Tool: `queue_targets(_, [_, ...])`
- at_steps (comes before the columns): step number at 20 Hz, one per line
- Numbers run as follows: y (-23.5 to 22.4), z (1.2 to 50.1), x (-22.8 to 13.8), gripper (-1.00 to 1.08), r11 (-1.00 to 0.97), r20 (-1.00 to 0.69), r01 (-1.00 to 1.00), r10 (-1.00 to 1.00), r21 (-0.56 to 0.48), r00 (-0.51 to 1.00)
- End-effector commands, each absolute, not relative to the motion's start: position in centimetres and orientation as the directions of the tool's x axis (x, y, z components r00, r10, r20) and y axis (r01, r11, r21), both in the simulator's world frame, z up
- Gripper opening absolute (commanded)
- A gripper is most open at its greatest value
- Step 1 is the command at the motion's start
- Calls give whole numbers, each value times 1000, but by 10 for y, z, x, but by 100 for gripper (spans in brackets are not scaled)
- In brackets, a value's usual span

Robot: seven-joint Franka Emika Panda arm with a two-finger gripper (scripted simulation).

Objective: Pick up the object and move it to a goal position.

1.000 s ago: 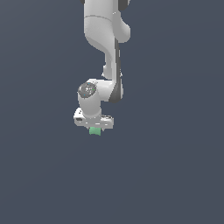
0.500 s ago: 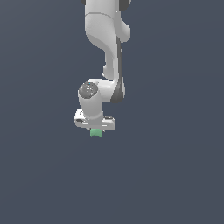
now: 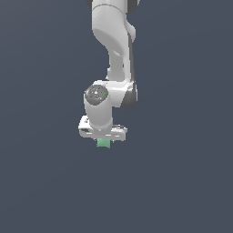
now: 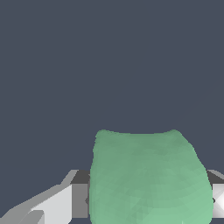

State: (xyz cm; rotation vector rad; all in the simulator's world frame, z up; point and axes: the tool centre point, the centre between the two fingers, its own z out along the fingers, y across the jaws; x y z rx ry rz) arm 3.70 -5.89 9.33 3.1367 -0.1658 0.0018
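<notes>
The object is a small plain green block [image 3: 103, 143] that sticks out just below my white gripper [image 3: 103, 140] in the exterior view. In the wrist view the green block [image 4: 148, 177] fills the space between my fingers [image 4: 52, 203], which press on its sides. The gripper is shut on the block. Most of the block's upper part is hidden by the gripper body in the exterior view. No goal marker shows in either view.
The white arm [image 3: 113, 54] comes down from the top of the exterior view. Around it there is only a plain dark grey background [image 3: 182, 182].
The gripper with the green block has drifted a little toward the exterior view's right and slightly down. The grip on the block has stayed the same.
</notes>
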Motion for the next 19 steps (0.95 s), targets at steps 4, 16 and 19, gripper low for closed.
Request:
queue_targets(4, [-44, 115, 65, -100, -994, 1, -106, -106, 1, 994])
queue_targets(16, [-31, 135, 93, -100, -994, 0, -105, -105, 0, 994])
queue_targets(19, [-31, 135, 94, -100, -994, 0, -105, -105, 0, 994])
